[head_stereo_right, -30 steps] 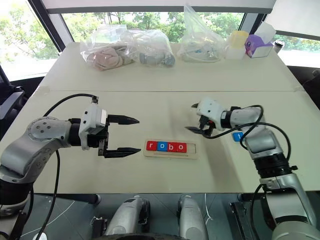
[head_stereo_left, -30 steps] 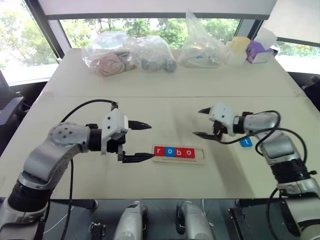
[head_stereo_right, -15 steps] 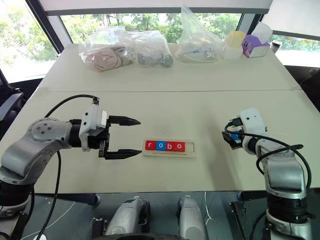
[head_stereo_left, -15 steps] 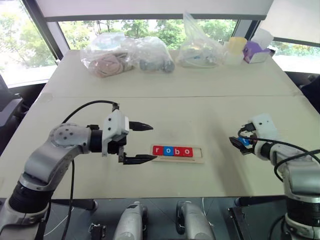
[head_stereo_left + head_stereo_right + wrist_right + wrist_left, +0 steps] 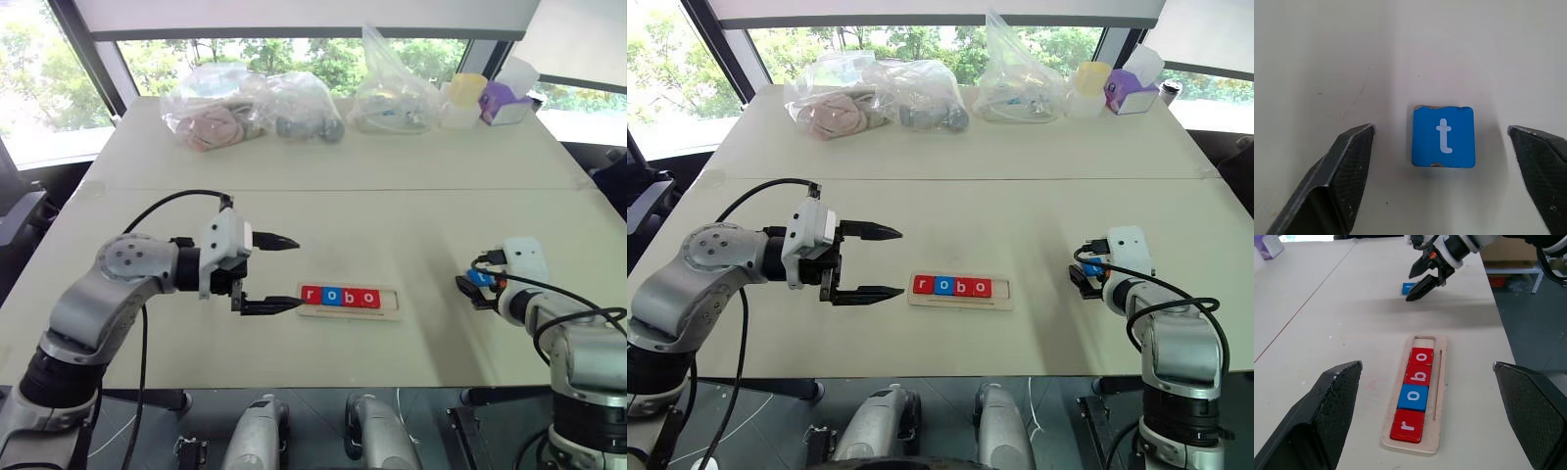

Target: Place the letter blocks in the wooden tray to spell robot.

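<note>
My right gripper [image 5: 1442, 183] hangs unclenched over the blue "t" block [image 5: 1443, 136], fingers apart on either side, not touching it. My left gripper [image 5: 284, 274] is spread wide beside the wooden tray [image 5: 350, 311], where four blocks [image 5: 1415, 395] spell "robo", last slot empty.

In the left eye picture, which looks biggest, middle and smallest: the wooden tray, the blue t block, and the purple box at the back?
1. Wooden tray: biggest.
2. Purple box: middle, though it sits farthest away, so it may really be larger than it looks.
3. Blue t block: smallest.
</note>
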Available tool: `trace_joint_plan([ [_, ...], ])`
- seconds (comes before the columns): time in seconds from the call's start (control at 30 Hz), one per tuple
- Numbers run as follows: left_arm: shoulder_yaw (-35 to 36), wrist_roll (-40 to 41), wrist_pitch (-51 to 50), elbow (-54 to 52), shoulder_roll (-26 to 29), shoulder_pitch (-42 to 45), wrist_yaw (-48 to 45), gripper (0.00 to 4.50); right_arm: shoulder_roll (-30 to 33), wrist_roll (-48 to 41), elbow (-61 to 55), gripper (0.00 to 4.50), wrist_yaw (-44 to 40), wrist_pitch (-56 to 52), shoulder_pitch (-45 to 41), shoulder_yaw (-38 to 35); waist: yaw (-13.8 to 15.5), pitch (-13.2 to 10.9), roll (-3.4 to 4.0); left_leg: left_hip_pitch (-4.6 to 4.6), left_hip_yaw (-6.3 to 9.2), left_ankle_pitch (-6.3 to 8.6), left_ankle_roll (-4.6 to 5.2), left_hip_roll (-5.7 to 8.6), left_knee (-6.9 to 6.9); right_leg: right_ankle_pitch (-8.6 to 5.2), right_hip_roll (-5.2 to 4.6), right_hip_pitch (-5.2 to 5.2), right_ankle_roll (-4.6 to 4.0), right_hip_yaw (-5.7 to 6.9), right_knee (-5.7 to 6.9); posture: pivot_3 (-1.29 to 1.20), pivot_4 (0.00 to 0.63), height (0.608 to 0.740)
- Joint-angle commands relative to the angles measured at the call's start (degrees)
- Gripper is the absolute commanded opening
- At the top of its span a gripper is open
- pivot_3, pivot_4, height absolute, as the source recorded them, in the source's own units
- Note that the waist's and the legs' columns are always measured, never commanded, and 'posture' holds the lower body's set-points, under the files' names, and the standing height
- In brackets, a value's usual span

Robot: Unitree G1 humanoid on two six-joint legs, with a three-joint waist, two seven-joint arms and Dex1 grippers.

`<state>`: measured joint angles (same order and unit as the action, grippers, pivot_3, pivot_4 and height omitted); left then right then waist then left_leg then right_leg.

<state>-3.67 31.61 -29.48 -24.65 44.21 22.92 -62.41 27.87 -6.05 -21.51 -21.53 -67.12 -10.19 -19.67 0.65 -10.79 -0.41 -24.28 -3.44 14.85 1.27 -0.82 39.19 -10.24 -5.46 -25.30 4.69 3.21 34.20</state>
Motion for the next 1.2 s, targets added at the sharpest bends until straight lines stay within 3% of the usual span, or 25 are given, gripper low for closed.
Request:
trace_joint_plan([
  [0.03, 0.16, -0.15, 1.01, -0.99, -0.38, -0.05, 0.14, 4.5, -0.67, -1.71, 1.25, 2.64, 0.86, -1.88, -0.04, -1.94, 0.03, 0.0, 0.0, 0.0, 0.0, 0.0, 0.0, 0.0, 0.0, 0.0, 0.0, 0.0, 0.0, 0.0, 0.0, 0.0, 0.15, 0.74],
  [0.13, 0.13, -0.21, 1.01, -0.77, -0.54, -0.01, -0.05, 4.5, -1.23, -3.87, -0.53, 1.16, 0.8, -5.04, -0.45, -2.72, 0.07, 0.0, 0.0, -0.01, 0.01, 0.0, 0.0, 0.0, 0.0, 0.02, 0.0, 0.0, -0.03, 0.0, -0.01, 0.0, 0.15, 0.74],
  [0.33, -0.11, -0.05, 1.32, -0.62, -0.49, -0.32, -1.58, 4.5, -1.92, -7.07, -14.06, 1.16, 1.76, -16.01, 1.97, -3.13, 0.05, 0.0, 0.01, -0.08, 0.11, 0.0, 0.0, 0.0, -0.06, 0.0, 0.01, -0.06, -0.03, 0.03, -0.01, 0.0, 0.15, 0.74],
  [0.5, -0.45, -0.84, 2.31, 0.29, -0.28, -0.63, -3.09, 4.5, -7.46, -7.54, -24.95, 1.16, 4.25, -24.89, 3.1, -2.46, -0.11, -0.01, 0.02, -0.08, 0.11, 0.0, 0.0, -0.02, -0.07, -0.01, 0.03, -0.09, -0.02, 0.03, 0.0, 0.0, 0.15, 0.74],
  [0.73, -0.31, -1.7, 3.62, 2.13, -0.06, -0.45, -4.85, 4.5, -13.08, -7.06, -29.59, 1.16, 8.25, -25.38, 6.77, 0.56, -0.08, -0.02, 0.04, -0.13, 0.12, 0.02, -0.03, -0.03, -0.08, -0.05, -0.01, -0.14, 0.04, 0.04, -0.06, 0.0, 0.15, 0.74],
  [0.97, -0.44, -1.94, 3.67, 2.02, -0.44, -0.27, -4.58, 4.5, -13.66, -6.74, -29.5, 1.16, 9.99, -25.38, 6.95, 1.17, -0.12, -0.02, 0.04, -0.14, 0.11, 0.03, -0.05, -0.03, -0.09, -0.04, -0.04, -0.14, 0.02, 0.05, -0.12, 0.0, 0.15, 0.74],
  [1.13, -0.41, -1.79, 3.23, 1.34, -0.52, -0.59, -4.0, 4.5, -11.6, -8.29, -30.03, 3.59, 8.17, -25.38, 6.5, 1.68, -0.11, -0.02, 0.04, -0.14, 0.12, 0.08, -0.13, -0.04, -0.11, -0.09, -0.06, -0.15, 0.1, 0.07, -0.14, 0.0, 0.15, 0.74],
  [1.2, -0.47, -1.76, 3.12, 1.21, -0.56, -0.62, -3.76, 4.5, -7.23, -10.18, -30.13, 4.47, 5.17, -24.94, 5.71, 2.29, -0.1, -0.03, 0.06, -0.15, 0.1, 0.1, -0.16, -0.03, -0.11, -0.1, -0.09, -0.15, 0.1, 0.07, -0.16, 0.0, 0.15, 0.74],
])
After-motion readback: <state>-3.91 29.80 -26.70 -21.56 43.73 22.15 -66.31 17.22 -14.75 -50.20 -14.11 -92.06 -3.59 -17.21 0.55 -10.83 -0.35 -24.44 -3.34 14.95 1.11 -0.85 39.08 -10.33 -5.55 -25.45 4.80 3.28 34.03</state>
